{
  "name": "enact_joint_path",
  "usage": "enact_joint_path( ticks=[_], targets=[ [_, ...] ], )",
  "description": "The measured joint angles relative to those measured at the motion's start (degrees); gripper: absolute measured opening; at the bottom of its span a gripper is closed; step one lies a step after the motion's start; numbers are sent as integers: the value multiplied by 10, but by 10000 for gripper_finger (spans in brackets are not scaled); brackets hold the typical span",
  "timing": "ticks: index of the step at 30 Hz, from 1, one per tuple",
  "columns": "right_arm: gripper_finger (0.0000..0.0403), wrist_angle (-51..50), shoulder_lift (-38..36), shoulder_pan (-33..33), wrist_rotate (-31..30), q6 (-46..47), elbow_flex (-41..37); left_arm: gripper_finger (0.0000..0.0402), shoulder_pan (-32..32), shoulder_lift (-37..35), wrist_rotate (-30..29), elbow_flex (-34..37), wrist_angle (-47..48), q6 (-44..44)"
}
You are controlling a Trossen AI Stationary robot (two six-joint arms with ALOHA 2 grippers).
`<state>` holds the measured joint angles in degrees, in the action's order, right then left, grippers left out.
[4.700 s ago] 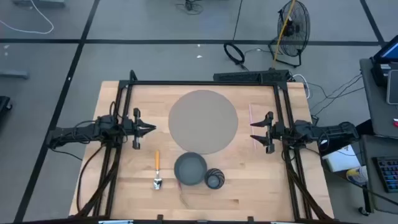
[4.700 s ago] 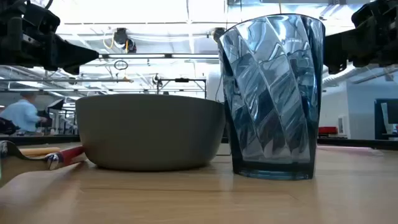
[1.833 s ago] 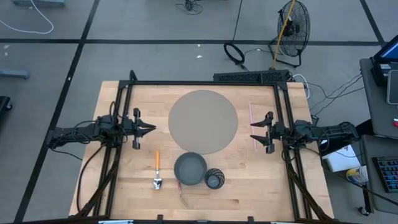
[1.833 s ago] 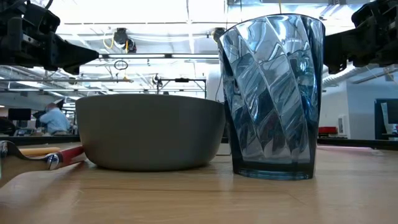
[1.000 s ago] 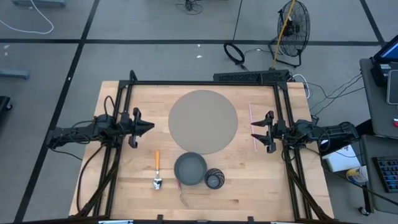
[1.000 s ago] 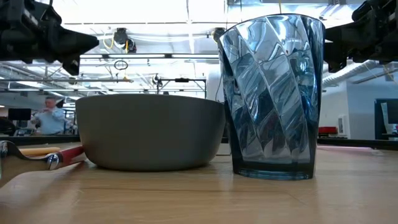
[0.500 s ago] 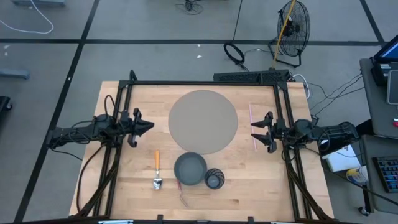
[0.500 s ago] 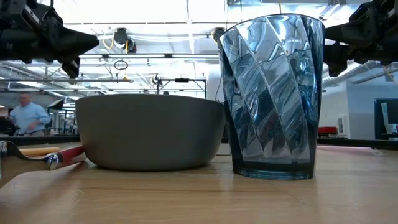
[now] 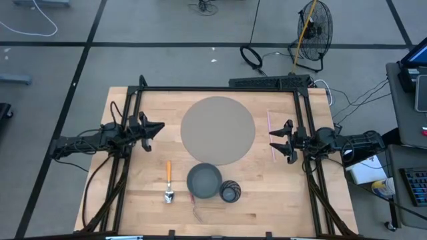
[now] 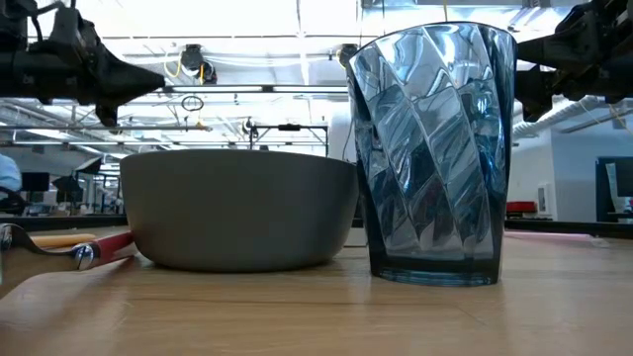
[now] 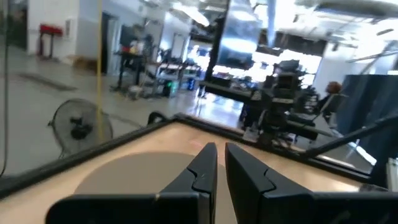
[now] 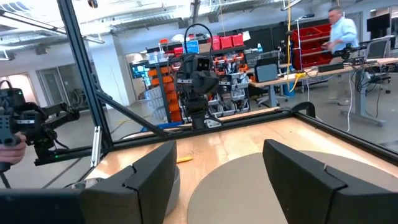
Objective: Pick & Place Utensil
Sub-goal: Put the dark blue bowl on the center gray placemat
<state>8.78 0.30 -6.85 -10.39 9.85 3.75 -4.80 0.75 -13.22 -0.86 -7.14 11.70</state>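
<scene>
A spoon (image 9: 168,181) with an orange handle lies flat on the wooden table, left of a grey bowl (image 9: 204,181); its metal end (image 10: 30,241) shows in the low view. A blue ribbed cup (image 9: 230,192) stands right of the bowl. A round grey plate (image 9: 218,129) lies at the table's middle. My left gripper (image 9: 159,126) is shut and empty, above the table left of the plate. My right gripper (image 9: 272,141) is open and empty, right of the plate.
A thin pink stick (image 9: 271,137) lies on the table under my right gripper. A red-handled thing (image 10: 114,244) lies beside the bowl. A black frame (image 9: 213,89) runs along the table's far and side edges. A person (image 12: 341,28) stands in the room beyond.
My left gripper has gone a little toward the table's far edge and has turned about its own axis; its fingers stay shut. The spoon, bowl, cup and plate have kept still.
</scene>
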Motion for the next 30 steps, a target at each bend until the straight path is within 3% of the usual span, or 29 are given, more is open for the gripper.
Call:
enact_joint_path(
  ticks=[7, 12, 22, 30],
  targets=[
    [238, 0, 0, 0, -1, -1, 0, 35, 0, 0, -11, 0, 19, 26],
    [238, -1, 0, 0, -2, -2, 0, 35, 0, 0, 78, 0, 10, 20],
    [238, -6, 0, 0, -1, -1, 0, 35, 0, 0, 67, 0, -4, 26],
    [238, -9, 0, 0, -1, 0, 0, 35, 0, 0, 111, 0, -4, 38]
  ],
)
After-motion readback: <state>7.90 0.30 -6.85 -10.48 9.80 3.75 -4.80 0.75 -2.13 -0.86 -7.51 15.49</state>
